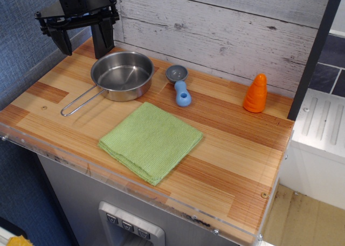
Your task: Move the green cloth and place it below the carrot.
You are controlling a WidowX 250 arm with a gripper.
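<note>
The green cloth (151, 141) lies flat and folded on the wooden counter, near the front edge, in the middle. The orange carrot (256, 94) stands upright at the back right of the counter, well apart from the cloth. My gripper (81, 43) hangs at the back left corner, above and behind the steel pan, far from the cloth. Its two black fingers (103, 41) stand apart and hold nothing.
A steel pan (122, 75) with a wire handle (81, 101) sits at the back left. A grey scoop with a blue handle (180, 85) lies between the pan and the carrot. A white plank wall (226, 30) backs the counter. A dark post (315, 52) rises at the right edge.
</note>
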